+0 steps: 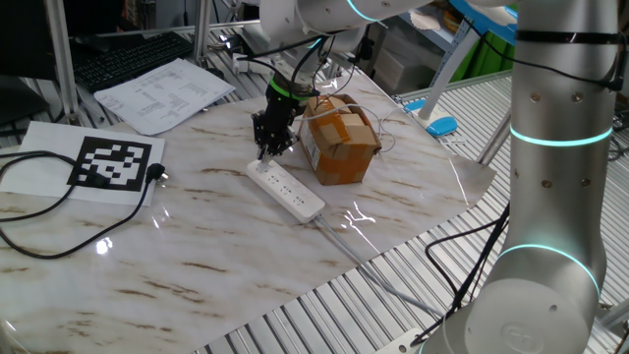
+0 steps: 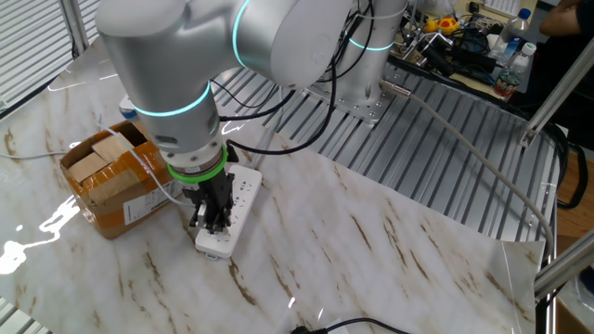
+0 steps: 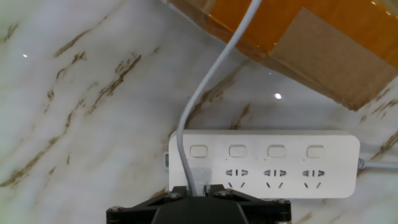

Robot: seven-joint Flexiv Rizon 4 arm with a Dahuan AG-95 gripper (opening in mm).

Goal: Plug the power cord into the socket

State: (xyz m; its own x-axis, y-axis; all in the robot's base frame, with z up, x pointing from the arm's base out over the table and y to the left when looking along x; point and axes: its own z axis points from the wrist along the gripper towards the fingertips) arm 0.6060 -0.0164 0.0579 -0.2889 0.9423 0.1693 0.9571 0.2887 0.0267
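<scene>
The socket, a long white power strip (image 1: 286, 188), lies on the marble table beside a cardboard box (image 1: 339, 139). It also shows in the other fixed view (image 2: 230, 209) and in the hand view (image 3: 273, 158). My gripper (image 1: 271, 145) stands upright over the strip's end outlet, shut on a white plug whose thin white power cord (image 3: 205, 93) runs up over the box. In the hand view the gripper (image 3: 194, 188) hides the plug body and the end outlet. I cannot tell how deep the plug sits. Three free outlets show to the right.
The box (image 2: 111, 181) sits close beside the strip. A black cable with a plug (image 1: 155, 175) lies at the left by a marker sheet (image 1: 111, 162). Papers (image 1: 162, 93) lie at the back. The strip's own white cable (image 1: 344, 239) runs off the table's front edge.
</scene>
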